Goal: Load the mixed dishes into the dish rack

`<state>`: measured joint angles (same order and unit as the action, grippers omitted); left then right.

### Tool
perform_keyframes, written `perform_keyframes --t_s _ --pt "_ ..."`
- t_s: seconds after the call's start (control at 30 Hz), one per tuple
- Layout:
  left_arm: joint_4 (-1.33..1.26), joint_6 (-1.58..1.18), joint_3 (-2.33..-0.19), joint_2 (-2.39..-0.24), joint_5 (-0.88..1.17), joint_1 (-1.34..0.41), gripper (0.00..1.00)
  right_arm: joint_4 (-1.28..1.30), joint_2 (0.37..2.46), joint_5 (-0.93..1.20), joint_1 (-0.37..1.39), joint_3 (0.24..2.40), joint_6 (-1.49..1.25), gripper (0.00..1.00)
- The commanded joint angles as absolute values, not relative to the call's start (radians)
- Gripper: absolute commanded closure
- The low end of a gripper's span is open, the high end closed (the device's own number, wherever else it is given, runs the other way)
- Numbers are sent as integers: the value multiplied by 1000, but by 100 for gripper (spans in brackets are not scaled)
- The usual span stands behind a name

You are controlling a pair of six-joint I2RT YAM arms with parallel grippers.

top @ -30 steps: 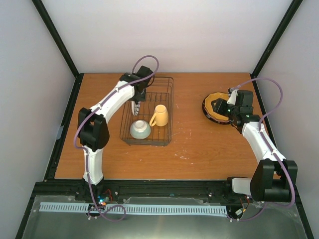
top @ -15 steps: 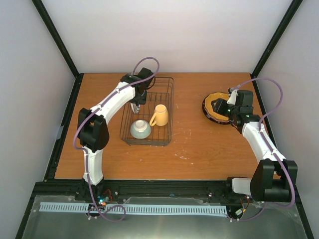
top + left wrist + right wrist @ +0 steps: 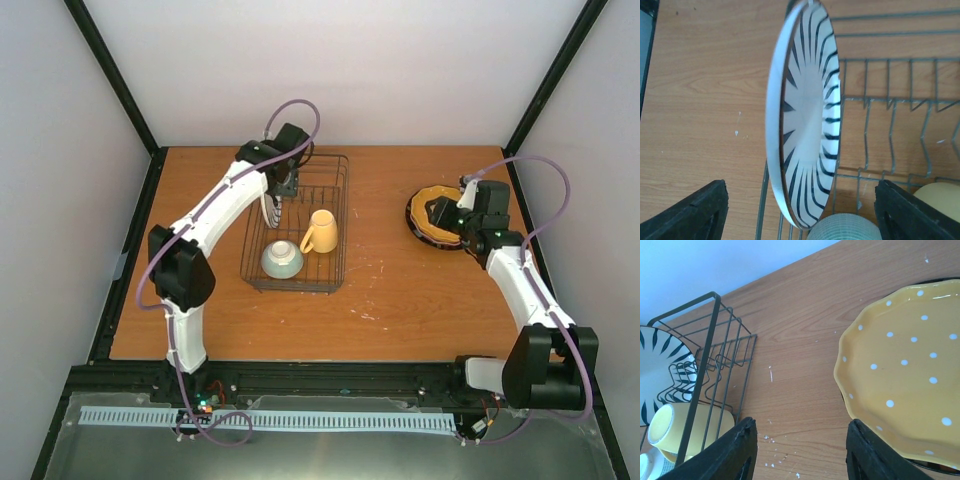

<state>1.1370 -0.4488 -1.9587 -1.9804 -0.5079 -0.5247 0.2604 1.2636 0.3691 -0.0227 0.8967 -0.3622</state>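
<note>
White round plate with black radial stripes (image 3: 805,115) stands on edge at the left side of the dark wire dish rack (image 3: 345,215), lower rim down among the wires, leaning a little. Judged: set upright so the divider wires carry it and the slots beside it stay free for more plates.

Left tool (image 3: 800,210) hangs over it, released. Its black fingers (image 3: 690,212) stand well apart, one on each side of the plate, touching neither face.

Nearer in the rack are a pale blue-green small bowl (image 3: 281,259) and a yellow mug (image 3: 320,232), just beside each other. Each sits upside down.

Orange-yellow scalloped plate (image 3: 900,370), white-dotted, lies flat on the right, well apart from the rack, not yet loaded. A dark rim (image 3: 935,464) shows beneath it; what else is in the pile is hidden.

Right tool (image 3: 802,452) hovers just beside that plate's edge, fingers parted, only bare wood between them, grasping nothing. Judged: placed for an approach at the rim.

Orange-brown wooden surface (image 3: 400,290), lightly flecked with white. Pale walls (image 3: 350,70) on three sides, black frame posts (image 3: 108,70) in the corners.
</note>
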Motion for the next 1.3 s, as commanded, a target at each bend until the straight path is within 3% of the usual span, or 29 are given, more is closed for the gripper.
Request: perform_keyframes --t_s 0.0,0.23,0.33,0.4,0.47,0.53,0.7,1.27 --pt "1076 -415 -2012 -1889 -552 -538 16 270 1226 328 -18 916 -355 51" --pt "927 -346 -1998 -1823 -635 -597 10 295 1173 226 -93 877 -433 50" --pt "724 -270 -1908 -1745 -468 -623 11 310 1174 281 -241 827 -490 52" --pt "585 -253 -1834 -1690 -291 -624 12 323 1195 291 -317 791 -504 71" --pt "488 -255 -1784 -1663 -139 -625 13 316 1224 307 -368 766 -519 79" --pt "452 -260 -1779 -1667 -38 -628 15 304 1273 346 -390 761 -529 78" --pt "481 -213 -1799 -1731 -5 -646 16 306 1432 466 -408 831 -526 66" --pt "414 -132 -1673 -1711 -61 -647 16 359 1585 511 -403 1010 -551 62"
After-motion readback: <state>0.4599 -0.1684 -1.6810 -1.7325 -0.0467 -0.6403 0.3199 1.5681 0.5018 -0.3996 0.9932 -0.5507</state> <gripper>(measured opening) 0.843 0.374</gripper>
